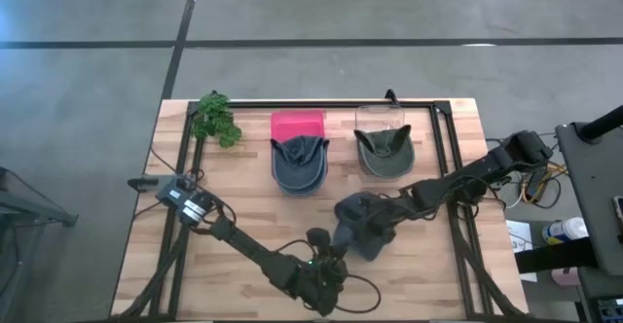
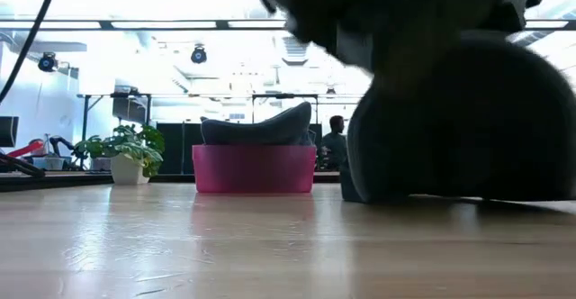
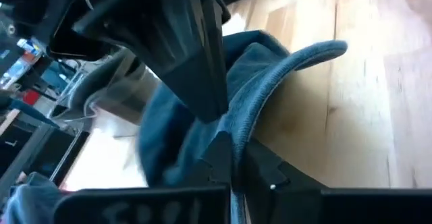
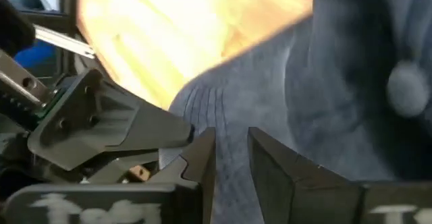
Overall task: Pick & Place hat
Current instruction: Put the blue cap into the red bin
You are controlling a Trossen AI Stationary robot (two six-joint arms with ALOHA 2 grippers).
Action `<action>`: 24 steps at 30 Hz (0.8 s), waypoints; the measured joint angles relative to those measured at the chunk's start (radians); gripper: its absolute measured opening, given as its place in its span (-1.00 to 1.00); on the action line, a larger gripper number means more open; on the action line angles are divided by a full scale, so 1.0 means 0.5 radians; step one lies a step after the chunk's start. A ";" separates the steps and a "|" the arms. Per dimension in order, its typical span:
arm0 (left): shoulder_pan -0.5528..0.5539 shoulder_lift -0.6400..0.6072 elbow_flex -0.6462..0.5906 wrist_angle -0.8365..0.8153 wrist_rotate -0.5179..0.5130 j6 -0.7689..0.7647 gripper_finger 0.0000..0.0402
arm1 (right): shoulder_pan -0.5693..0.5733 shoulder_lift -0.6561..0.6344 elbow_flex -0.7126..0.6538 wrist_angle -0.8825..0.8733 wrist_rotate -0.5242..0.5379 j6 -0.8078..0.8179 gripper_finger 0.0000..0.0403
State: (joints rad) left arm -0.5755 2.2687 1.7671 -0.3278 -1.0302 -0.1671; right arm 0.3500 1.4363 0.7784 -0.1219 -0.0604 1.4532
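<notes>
Pinching the brim of a dark blue hat (image 1: 352, 228), the left tool (image 1: 334, 252) sits near the front middle of the wooden counter (image 1: 243, 201). In the left wrist view its two dark fingers (image 3: 226, 158) are squeezed together on the edge of the brim (image 3: 283, 72). The right tool (image 1: 368, 228) comes in from the right side and is letting go of the same hat, with its fingers (image 4: 202, 163) opening at the blue cloth (image 4: 270, 96) close to the left tool. The hat is held just above the counter between the two tools.

Farther back on the counter, a pink box (image 1: 297, 125) has another blue hat (image 1: 299, 161) partly on it and hanging over its front edge. Just beside it to the right, a clear box (image 1: 380, 121) has a grey-green hat (image 1: 386, 153) lying the same way. A small green plant (image 1: 215, 119) stands at the back left corner. A black metal frame (image 1: 321, 102) runs along the back and sides of the counter.
</notes>
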 joint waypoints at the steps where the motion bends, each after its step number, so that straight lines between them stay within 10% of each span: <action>1: -0.006 -0.003 0.043 -0.081 0.004 -0.047 -0.94 | 0.002 -0.026 0.002 -0.001 0.024 -0.021 -0.59; 6: -0.047 -0.044 0.271 -0.602 0.070 -0.589 -0.96 | 0.003 -0.219 0.057 -0.004 0.181 -0.248 -0.56; 14: -0.081 -0.499 0.373 -1.437 0.140 -2.260 -0.96 | 0.056 -0.743 0.303 -0.078 0.576 -0.985 -0.60; 24: -0.272 -1.260 -0.059 -1.478 -0.224 -3.149 -0.96 | 0.138 -0.874 0.585 -1.373 1.177 -0.673 -0.65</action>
State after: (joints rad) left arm -0.7116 1.6385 1.7377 -1.0670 -1.1421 -1.7417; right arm 0.4191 0.9991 1.0707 -0.8084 0.5283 1.1168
